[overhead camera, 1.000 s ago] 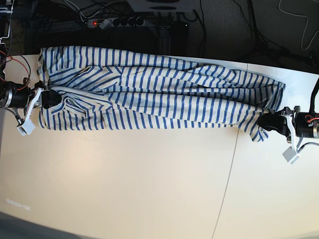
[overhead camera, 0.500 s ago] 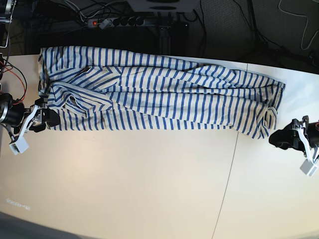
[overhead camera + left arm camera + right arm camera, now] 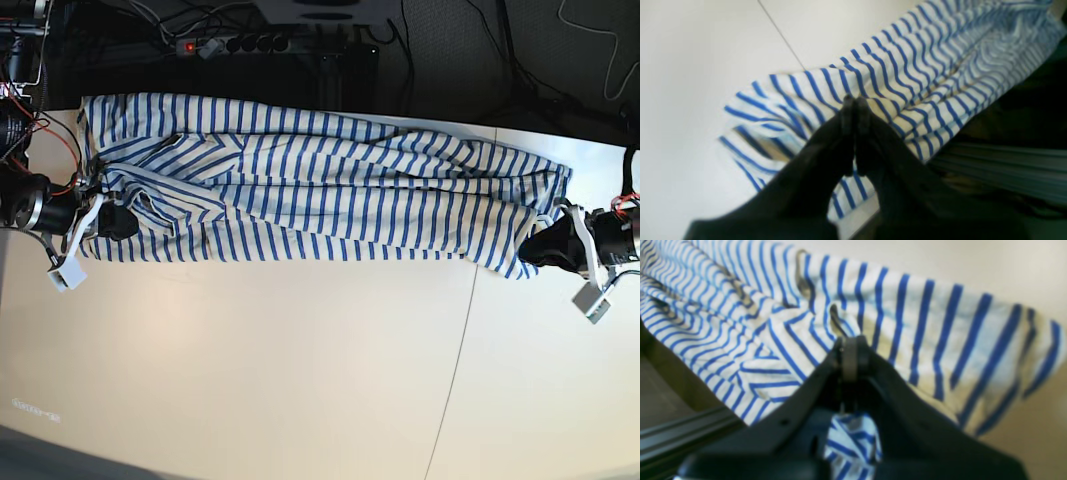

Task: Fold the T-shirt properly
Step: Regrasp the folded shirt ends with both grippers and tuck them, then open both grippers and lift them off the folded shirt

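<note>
The white, blue-striped T-shirt [image 3: 330,190] lies stretched in a long band across the far part of the table. My left gripper [image 3: 537,250] is at the shirt's right end, at its near corner. In the left wrist view it [image 3: 853,100] is shut, with striped cloth [image 3: 907,73] lying below its tips. My right gripper [image 3: 113,222] is at the shirt's left end by the sleeve. In the right wrist view it [image 3: 850,340] is shut, with the cloth [image 3: 923,323] lying below the jaws. The dark tag is not in view.
The pale table [image 3: 250,370] has a seam [image 3: 462,330] running from the shirt to the front edge. Behind the table's far edge lie a power strip [image 3: 230,44] with a red light and loose cables. The shirt's far edge lies along the table's back edge.
One second ago both grippers were at the shirt's ends. Half a second ago the left one had drawn outward, off the cloth, while the right one was still over the shirt's edge. Now both are in the air above the ends and shut.
</note>
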Tool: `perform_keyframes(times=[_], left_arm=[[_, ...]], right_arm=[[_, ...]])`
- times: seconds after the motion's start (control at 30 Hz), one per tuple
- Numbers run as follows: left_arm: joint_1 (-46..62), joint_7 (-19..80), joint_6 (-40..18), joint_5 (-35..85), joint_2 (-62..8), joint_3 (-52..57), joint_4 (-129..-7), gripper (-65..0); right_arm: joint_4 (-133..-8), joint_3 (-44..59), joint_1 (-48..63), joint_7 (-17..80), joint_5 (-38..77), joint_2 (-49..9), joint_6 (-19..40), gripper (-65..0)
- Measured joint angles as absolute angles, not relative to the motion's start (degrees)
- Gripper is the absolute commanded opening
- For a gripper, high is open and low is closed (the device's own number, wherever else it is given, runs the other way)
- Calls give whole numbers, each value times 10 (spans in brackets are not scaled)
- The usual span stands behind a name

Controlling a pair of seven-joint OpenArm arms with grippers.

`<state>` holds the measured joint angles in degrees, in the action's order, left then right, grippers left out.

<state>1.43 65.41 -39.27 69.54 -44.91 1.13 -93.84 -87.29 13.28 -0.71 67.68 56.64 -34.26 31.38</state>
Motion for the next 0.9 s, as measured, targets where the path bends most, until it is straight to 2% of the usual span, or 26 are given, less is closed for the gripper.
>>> perform_keyframes(times=[0.17, 0.33, 0.43, 0.53, 0.67, 0.9], left_arm=[[53, 582, -392, 576, -412, 12, -937, -650], [57, 558, -392, 532, -368, 12, -898, -650], [56, 549, -392, 514, -350, 12, -858, -650], [56, 500, -392, 494, -343, 12, -820, -650], [55, 448, -392, 471, -336, 12, -784, -650], [45, 385, -396, 437, -317, 15, -746, -650]], right_arm=[[-869, 134, 27, 668, 548, -326, 314, -650], [-859, 133, 33, 663, 524, -321, 314, -650], [-817, 133, 32, 657, 529, -320, 313, -650], [-771, 135, 30, 637, 549, -321, 313, -650], [-717, 135, 28, 591, 565, -321, 316, -650], [-665, 135, 17, 488, 524, -320, 326, -650]])
